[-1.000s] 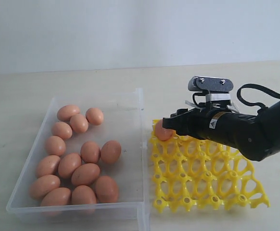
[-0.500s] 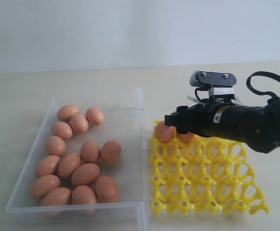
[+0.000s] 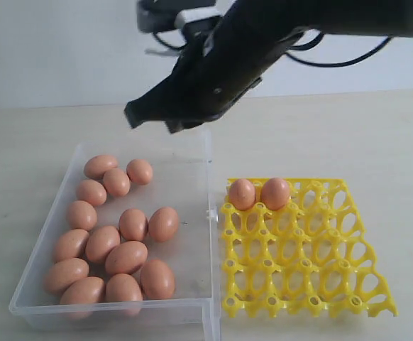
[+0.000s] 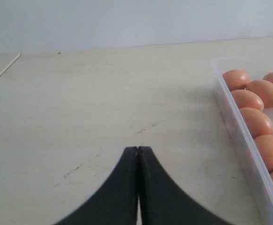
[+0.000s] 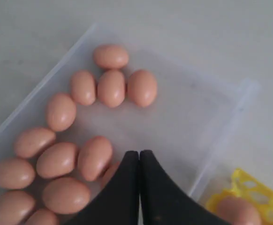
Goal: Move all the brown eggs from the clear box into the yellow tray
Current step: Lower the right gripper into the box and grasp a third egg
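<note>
Two brown eggs (image 3: 241,193) (image 3: 275,192) sit side by side in the far row of the yellow tray (image 3: 299,264). Several more brown eggs (image 3: 126,256) lie loose in the clear box (image 3: 186,186) left of the tray. My right gripper (image 3: 150,117) hangs high over the box's far edge; in the right wrist view it (image 5: 139,152) is shut and empty above the eggs (image 5: 111,87), with the tray's corner (image 5: 263,193) to one side. My left gripper (image 4: 137,148) is shut and empty over bare table beside the box wall (image 4: 242,140).
The box and tray stand on a pale table (image 3: 377,135) against a white wall. The box's latch tab (image 3: 211,213) nearly touches the tray. The right arm's dark body (image 3: 263,35) and cable cross the top of the exterior view.
My right gripper left the egg in the tray's far row, rose, swung left over the clear box and shut empty. The tray now shows two eggs.
</note>
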`<state>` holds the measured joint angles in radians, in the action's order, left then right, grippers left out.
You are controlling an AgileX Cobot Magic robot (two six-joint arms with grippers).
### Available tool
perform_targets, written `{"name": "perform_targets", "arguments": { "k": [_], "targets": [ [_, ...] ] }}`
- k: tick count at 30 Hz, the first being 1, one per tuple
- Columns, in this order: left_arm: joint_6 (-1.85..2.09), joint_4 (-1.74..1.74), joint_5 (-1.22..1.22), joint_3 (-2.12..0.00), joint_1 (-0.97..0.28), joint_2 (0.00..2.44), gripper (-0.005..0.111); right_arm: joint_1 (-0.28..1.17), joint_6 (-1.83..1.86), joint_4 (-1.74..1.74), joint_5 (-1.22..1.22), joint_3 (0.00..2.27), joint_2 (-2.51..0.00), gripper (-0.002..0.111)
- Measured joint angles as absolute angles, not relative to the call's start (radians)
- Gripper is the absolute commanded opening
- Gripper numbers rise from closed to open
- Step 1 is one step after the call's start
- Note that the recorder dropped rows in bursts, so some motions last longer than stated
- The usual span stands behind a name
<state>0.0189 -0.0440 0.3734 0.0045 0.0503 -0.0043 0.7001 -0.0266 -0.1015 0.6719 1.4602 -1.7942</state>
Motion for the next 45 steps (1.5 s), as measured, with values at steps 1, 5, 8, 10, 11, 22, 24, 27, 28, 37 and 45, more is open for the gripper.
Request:
{"name": "perform_targets", "arguments": {
  "k": [1, 5, 8, 10, 11, 22, 24, 27, 28, 37, 45],
  "targets": [
    [0.019, -0.044, 0.373, 0.005, 0.050, -0.004, 0.000, 0.709, -0.020, -0.114, 0.707, 1.492, -1.831, 0.017],
    [0.019, -0.044, 0.373, 0.005, 0.050, -0.004, 0.000, 0.742, -0.011, -0.134, 0.852, 1.639, -2.003, 0.041],
    [0.019, -0.044, 0.373, 0.005, 0.050, -0.004, 0.000, 0.762, -0.011, -0.136, 0.926, 1.739, -2.096, 0.058],
    [0.019, -0.044, 0.373, 0.005, 0.050, -0.004, 0.000, 0.774, -0.011, -0.136, 0.961, 1.799, -2.144, 0.062],
    [0.019, -0.044, 0.373, 0.005, 0.050, -0.004, 0.000, 0.779, -0.011, -0.137, 0.976, 1.831, -2.167, 0.063],
    [0.019, -0.044, 0.373, 0.005, 0.050, -0.004, 0.000, 0.791, -0.011, -0.134, 1.129, 2.061, -2.362, 0.062],
    [0.019, -0.044, 0.373, 0.005, 0.050, -0.004, 0.000, 0.791, -0.011, -0.134, 1.138, 2.075, -2.383, 0.062],
    [0.019, -0.044, 0.373, 0.005, 0.050, -0.004, 0.000, 0.791, -0.011, -0.134, 1.145, 2.087, -2.403, 0.062],
    [0.019, -0.044, 0.373, 0.005, 0.050, -0.004, 0.000, 0.791, -0.011, -0.133, 1.147, 2.093, -2.410, 0.062],
    [0.019, -0.044, 0.373, 0.005, 0.050, -0.004, 0.000, 0.791, -0.011, -0.131, 1.136, 2.105, -2.461, 0.059],
    [0.019, -0.044, 0.373, 0.005, 0.050, -0.004, 0.000, 0.791, 0.006, -0.139, 1.104, 2.105, -2.470, 0.000]
  ]
}}
